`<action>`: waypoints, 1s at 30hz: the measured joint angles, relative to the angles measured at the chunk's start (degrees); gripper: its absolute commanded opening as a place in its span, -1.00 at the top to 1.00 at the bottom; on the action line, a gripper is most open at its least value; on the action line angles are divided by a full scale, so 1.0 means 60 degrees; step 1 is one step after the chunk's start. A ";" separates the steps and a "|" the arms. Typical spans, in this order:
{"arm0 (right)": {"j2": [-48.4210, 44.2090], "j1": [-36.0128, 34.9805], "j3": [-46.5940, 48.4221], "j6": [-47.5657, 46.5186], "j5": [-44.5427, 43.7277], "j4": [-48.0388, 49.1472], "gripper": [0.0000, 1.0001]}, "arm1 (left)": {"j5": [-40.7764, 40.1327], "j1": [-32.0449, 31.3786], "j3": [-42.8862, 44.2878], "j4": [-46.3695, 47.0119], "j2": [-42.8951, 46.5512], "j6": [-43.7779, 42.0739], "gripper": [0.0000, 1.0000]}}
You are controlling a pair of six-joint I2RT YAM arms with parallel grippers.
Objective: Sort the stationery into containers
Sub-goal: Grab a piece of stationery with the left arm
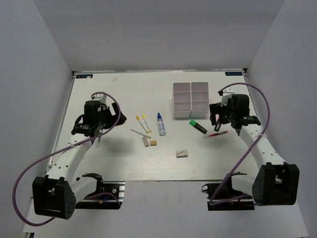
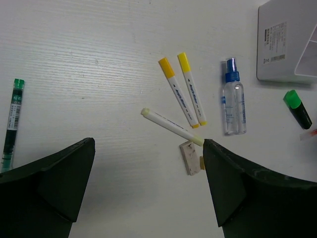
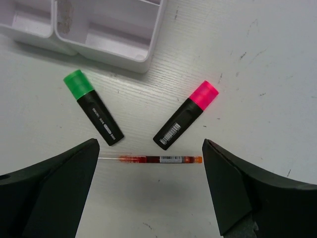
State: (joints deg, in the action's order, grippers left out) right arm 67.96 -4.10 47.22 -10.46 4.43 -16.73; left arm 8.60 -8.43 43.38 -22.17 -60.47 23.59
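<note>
Right gripper [image 3: 149, 145] sits spread wide on my feed, gripping nothing. The thin red pen [image 3: 138, 159] lies on the table [image 3: 257, 74] between its fingers, with a barcode sticker [image 3: 171, 159] on its barrel. Beyond it are the green-black highlighter [image 3: 94, 107] and a pink highlighter [image 3: 185, 115], just short of the white tray [image 3: 148, 54]. Left gripper [image 2: 148, 144] is equally spread and empty, to the left of the yellow-capped white pens [image 2: 184, 94]. Their print is too small for me to read.

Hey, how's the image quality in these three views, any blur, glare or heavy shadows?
Top external: even light, only a soft shadow on the table beside the left arm; small items lack detail. Left wrist: yellow-capped pens sharp, no glare. Right wrist: thin red pen crisp, dark fingers underexposed.
</note>
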 measured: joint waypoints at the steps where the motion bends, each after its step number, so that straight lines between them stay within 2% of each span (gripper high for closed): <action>1: 0.0000 0.0000 0.0033 -0.0051 0.0044 -0.0051 -0.81 | 0.0040 0.0000 0.0015 0.0018 -0.0127 0.0000 -0.99; 5: 0.0000 0.0000 0.0244 -0.0922 0.0882 -0.0568 -0.81 | 0.0124 -0.0036 0.0226 0.0055 -0.0572 0.0033 -0.99; 7: -0.0004 -0.0004 0.0342 -0.1319 0.1231 -0.0790 -0.81 | 0.0157 -0.0055 0.0393 0.0131 -0.0827 0.0069 -0.82; 8: -0.0004 -0.0004 0.0390 -0.1435 0.1341 -0.0911 -0.81 | 0.0175 -0.0062 0.0466 0.0189 -0.0940 0.0102 -0.69; 9: -0.0004 -0.0004 0.0455 -0.1599 0.1424 -0.1045 -0.81 | 0.0222 -0.0076 0.0546 0.0237 -0.1071 0.0127 -0.32; 12: -0.0004 -0.0004 0.0732 -0.2109 0.1588 -0.1519 -0.81 | 0.0437 -0.0120 0.0845 0.0477 -0.1541 0.0208 0.33; 14: 0.0018 -0.0004 0.0973 -0.2528 0.1683 -0.1934 -0.81 | 0.0557 -0.0131 0.1104 0.0623 -0.1978 0.0222 0.33; 15: 0.0040 0.0000 0.1053 -0.2692 0.1723 -0.2116 -0.81 | 0.0608 -0.0135 0.1257 0.0659 -0.2218 0.0240 0.20; 16: 0.0055 0.0000 0.1104 -0.2856 0.1763 -0.2273 -0.81 | 0.0663 -0.0135 0.1461 0.0681 -0.2510 0.0233 -0.15; 17: 0.0062 0.0000 0.1107 -0.2969 0.1789 -0.2393 -0.65 | 0.0688 -0.0138 0.1665 0.0681 -0.2820 0.0215 -0.16; 18: 0.0066 0.0000 0.1100 -0.3085 0.1810 -0.2521 0.24 | 0.0725 -0.0157 0.1949 0.0637 -0.3184 0.0306 -0.19; 19: 0.0069 0.0000 0.1082 -0.3206 0.1854 -0.2641 0.60 | 0.0729 -0.0182 0.2259 0.0601 -0.3581 0.0364 -0.19; 20: 0.0066 0.0004 0.1038 -0.3173 0.1905 -0.2696 0.81 | 0.0714 -0.0189 0.2590 0.0546 -0.4007 0.0404 -0.19; 21: 0.0058 0.0004 0.0962 -0.3111 0.1945 -0.2688 0.89 | 0.0696 -0.0200 0.2962 0.0368 -0.4470 0.0470 -0.19; 22: 0.0051 0.0004 0.0878 -0.3031 0.1974 -0.2692 0.76 | 0.0667 -0.0226 0.3348 0.0193 -0.4943 0.0532 -0.19; 24: 0.0040 0.0018 0.0688 -0.2863 0.2004 -0.2648 0.34 | 0.0619 -0.0299 0.3996 -0.0175 -0.5756 0.0699 -0.14; 25: 0.0036 0.0025 0.0612 -0.2816 0.2007 -0.2616 0.19 | 0.0590 -0.0357 0.4248 -0.0390 -0.6105 0.0765 -0.07; 28: 0.0040 0.0066 0.0470 -0.2568 0.1949 -0.2524 0.16 | 0.0444 -0.0637 0.4940 -0.1067 -0.6947 0.0947 0.08; 30: 0.0062 0.0066 0.0463 -0.2419 0.1920 -0.2401 0.16 | 0.0215 -0.0940 0.5431 -0.1577 -0.7453 0.1111 0.11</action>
State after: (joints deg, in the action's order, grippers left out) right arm 68.34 -3.70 50.00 -24.97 15.94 -31.14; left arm 9.89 -14.06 75.96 -31.64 -105.19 30.26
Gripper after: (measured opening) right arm 0.420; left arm 0.458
